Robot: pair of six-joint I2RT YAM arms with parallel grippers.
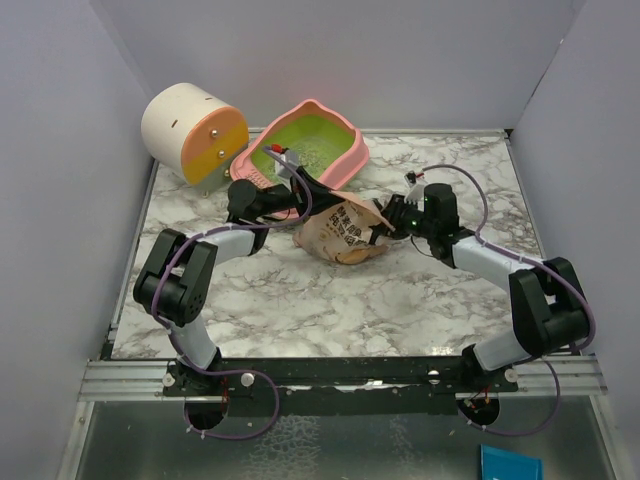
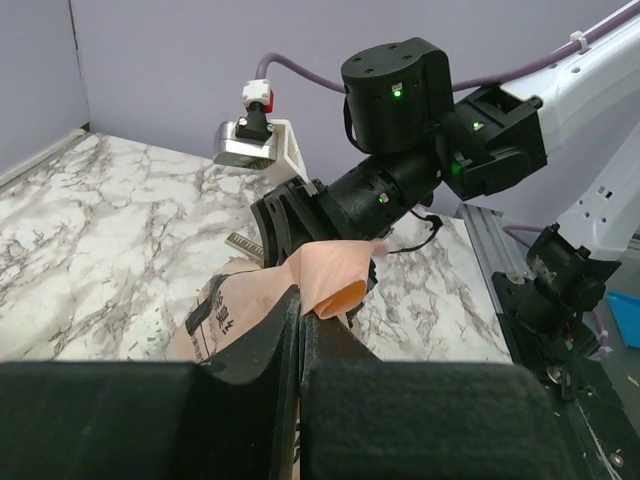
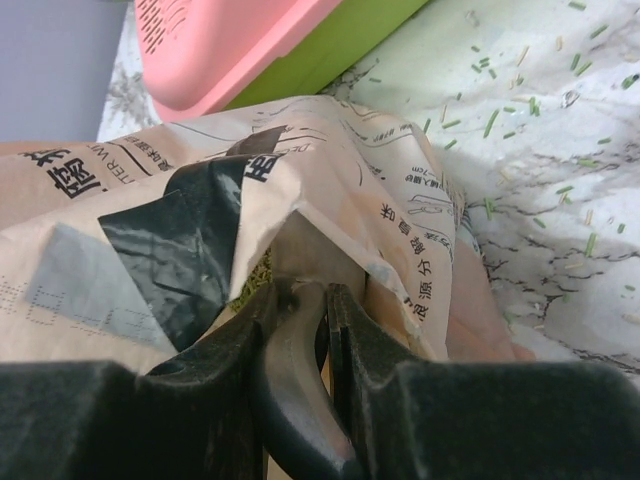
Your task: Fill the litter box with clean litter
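Litter box (image 1: 310,140) waits at the back of the desk (image 1: 300,300), with the bag (image 1: 345,235) right in front of it.

Only the left arm is clenched on the bag. The left end effector (image 2: 302,320) pinches one edge of the mouth and the right end effector (image 3: 325,300) grips the handle of a scoop that reaches into the bag, probably to scoop litter out of it. Some clean litter (image 1: 318,156) seems to be inside already.

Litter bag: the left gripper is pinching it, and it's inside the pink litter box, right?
Not inside. The left gripper does pinch the litter bag, but it is over the marble table, in front of the litter box. The top external view shows this.
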